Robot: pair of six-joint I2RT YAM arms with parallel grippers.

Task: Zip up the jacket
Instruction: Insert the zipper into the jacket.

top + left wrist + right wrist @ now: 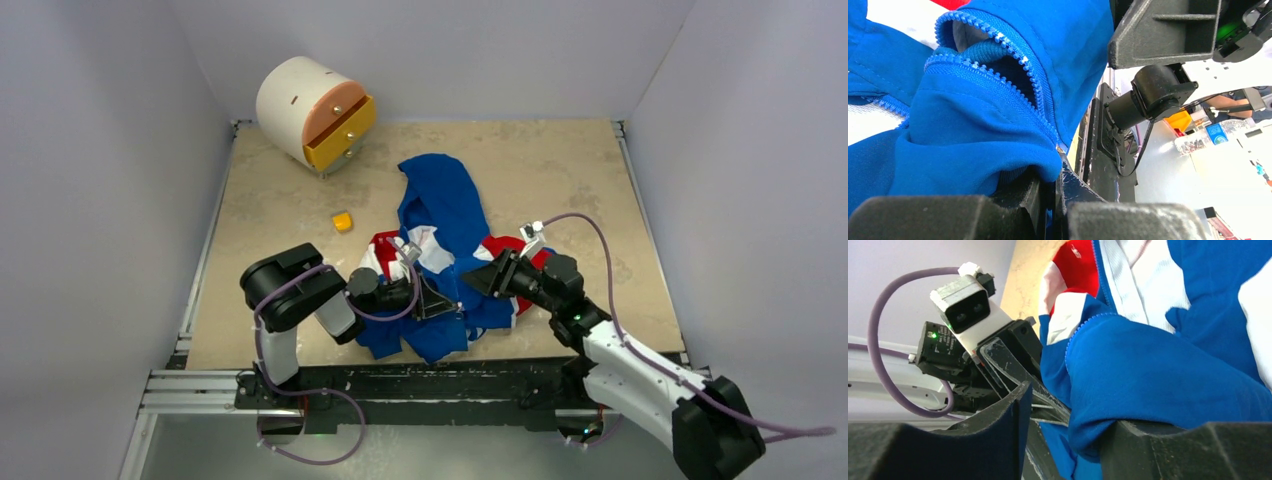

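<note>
The royal-blue jacket [440,200] with white and red panels lies crumpled at the table's middle. My left gripper [437,300] is at its near hem. In the left wrist view the jaws [1058,175] are shut on a thin fold of blue fabric [973,115], and the zipper teeth [1013,65] above gape open. My right gripper [482,280] faces the left one from the right. In the right wrist view it [1068,410] is open, with blue fabric [1158,365] draped over one finger [1168,445]. The left gripper's fingers [1013,365] show through the gap.
A white drum-shaped drawer unit [315,110] with orange and yellow drawers stands at the back left. A small yellow block [343,221] lies left of the jacket. White walls close in the table on three sides. A metal rail [400,385] runs along the near edge.
</note>
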